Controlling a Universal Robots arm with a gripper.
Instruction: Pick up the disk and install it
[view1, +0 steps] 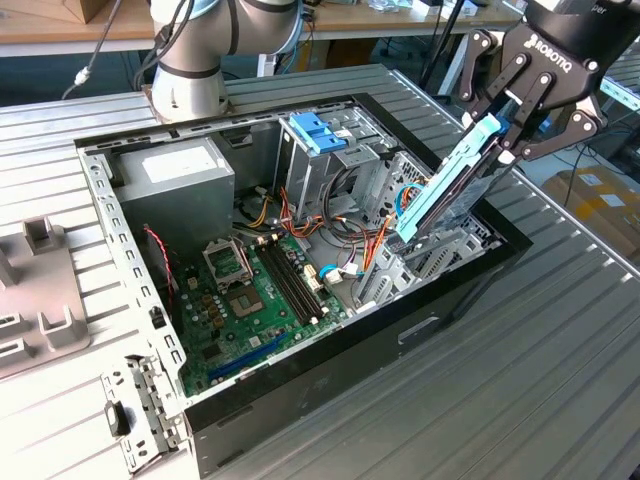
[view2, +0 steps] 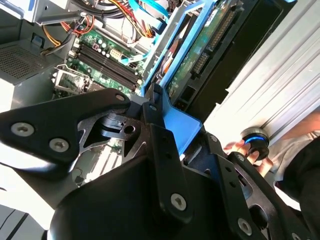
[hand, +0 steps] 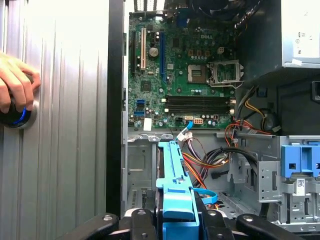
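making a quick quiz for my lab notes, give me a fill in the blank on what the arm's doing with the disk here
1. The end effector is ____ on the blue carrier of the disk.
2. The disk hangs ____, not level, its lower end toward the open computer case.
3. In the first wrist view a person's hand rests on a round button with a ____ ring.
Missing words: shut; tilted; blue.
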